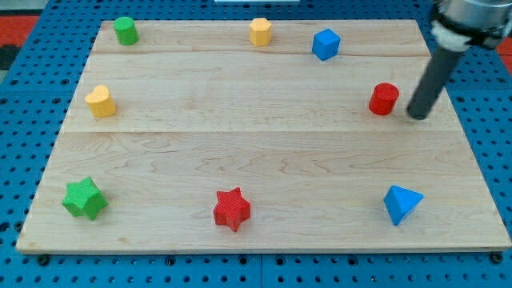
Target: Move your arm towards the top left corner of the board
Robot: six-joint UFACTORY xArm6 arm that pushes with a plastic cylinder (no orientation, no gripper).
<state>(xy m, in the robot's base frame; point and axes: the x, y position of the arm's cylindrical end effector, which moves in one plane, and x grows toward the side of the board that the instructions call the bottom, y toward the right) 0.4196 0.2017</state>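
My tip [417, 117] rests on the wooden board [264, 152] at the view's right, just right of the red cylinder [384, 98] and not touching it. The green cylinder [125, 30] stands in the board's top left corner, far from my tip. A yellow heart [101, 102] sits at the left edge below it. A yellow hexagonal block [260, 31] and a blue cube [326, 44] lie along the top edge.
A green star [84, 198] sits at the bottom left, a red star [232, 209] at the bottom middle, and a blue triangular block [401, 204] at the bottom right. A blue pegboard [32, 104] surrounds the board.
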